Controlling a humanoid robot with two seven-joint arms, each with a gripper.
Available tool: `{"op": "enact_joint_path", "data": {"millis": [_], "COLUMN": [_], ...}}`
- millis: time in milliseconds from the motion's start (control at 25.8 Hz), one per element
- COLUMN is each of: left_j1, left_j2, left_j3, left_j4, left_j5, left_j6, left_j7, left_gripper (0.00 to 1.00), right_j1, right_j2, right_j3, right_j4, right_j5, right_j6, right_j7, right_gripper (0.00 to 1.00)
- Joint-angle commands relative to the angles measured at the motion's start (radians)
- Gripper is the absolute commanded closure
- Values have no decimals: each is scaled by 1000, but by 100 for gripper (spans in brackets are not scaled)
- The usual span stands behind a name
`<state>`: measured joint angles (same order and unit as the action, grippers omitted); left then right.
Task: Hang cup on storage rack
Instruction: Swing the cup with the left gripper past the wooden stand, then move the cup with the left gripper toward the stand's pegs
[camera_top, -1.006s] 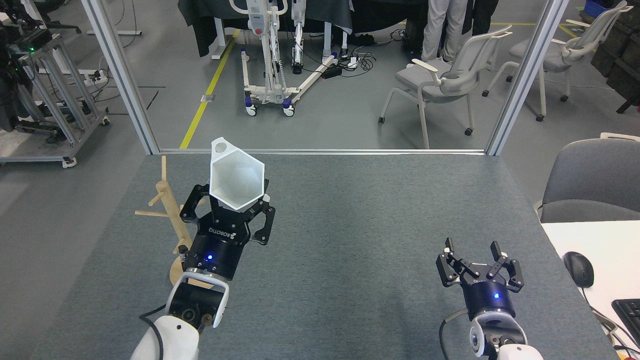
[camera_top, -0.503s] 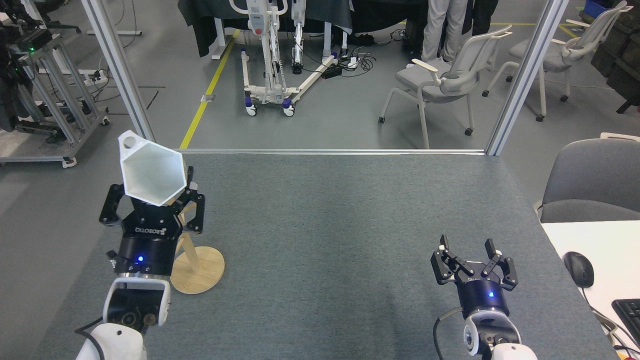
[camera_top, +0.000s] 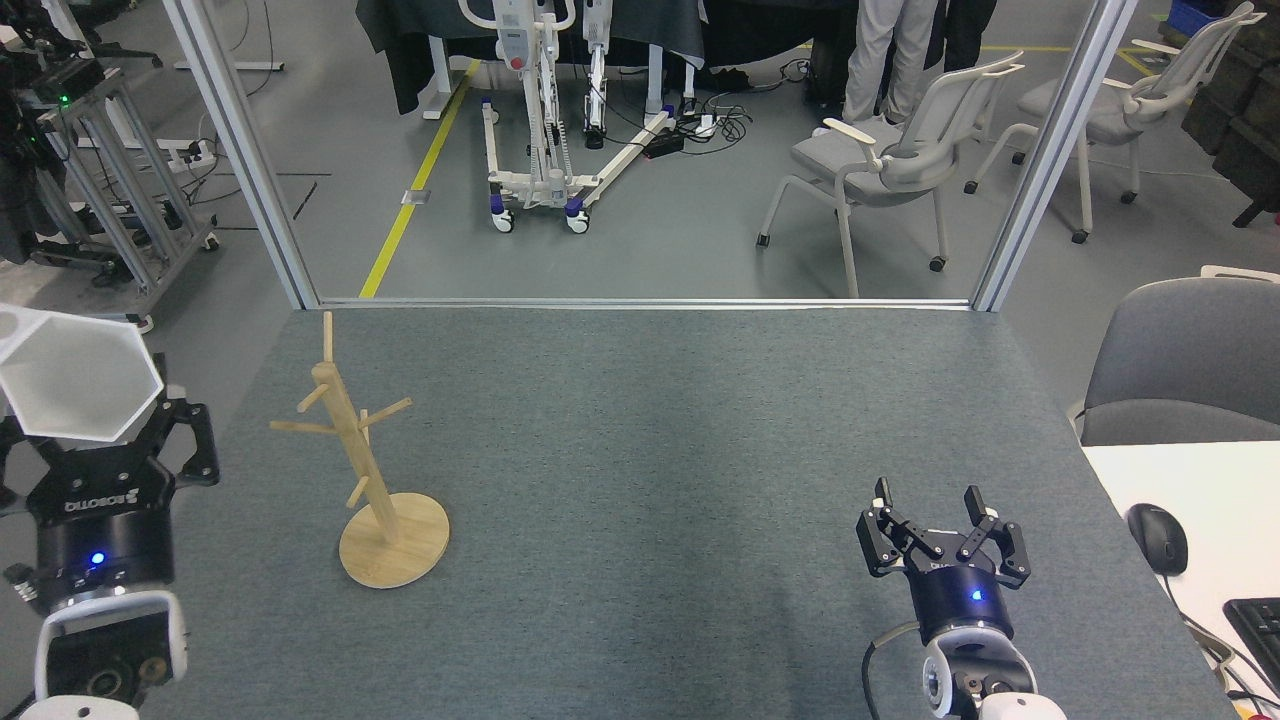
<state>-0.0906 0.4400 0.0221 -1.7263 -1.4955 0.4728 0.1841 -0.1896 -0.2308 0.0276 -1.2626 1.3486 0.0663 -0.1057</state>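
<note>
The left gripper (camera_top: 85, 440) clamps the empty cup (camera_top: 75, 375) at the table's (camera_top: 700, 420) left edge, well left of the bare rack (camera_top: 370, 470). The right gripper (camera_top: 938, 520) hangs open, holding nothing.

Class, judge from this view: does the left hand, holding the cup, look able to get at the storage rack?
Probably yes. The left hand holds the cup beside the storage rack, with only bare table between them and the pegs unoccupied.
</note>
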Motion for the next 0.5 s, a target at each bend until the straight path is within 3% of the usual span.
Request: {"op": "enact_joint_path", "data": {"millis": [0,116,271,465], "left_j1": [61,94,103,121], "left_j2": [25,46,48,54], "left_j3": [39,38,39,44], "left_j4": [5,14,42,109], "left_j5": [14,8,5,-5], "left_j6": [6,-43,-240,-385], "left_j7": [-5,-12,-14,-14], "left_gripper": [86,85,86,86], "right_j1": [2,2,2,6], "right_j2": [-1,-1,-1,4], "right_j3": [0,0,0,2], "right_j4": [0,0,0,6], "right_j5": [1,1,1,1], "right_j6": [1,0,0,3], "right_j7": [0,0,0,0], "right_gripper": [1,1,1,1]}}
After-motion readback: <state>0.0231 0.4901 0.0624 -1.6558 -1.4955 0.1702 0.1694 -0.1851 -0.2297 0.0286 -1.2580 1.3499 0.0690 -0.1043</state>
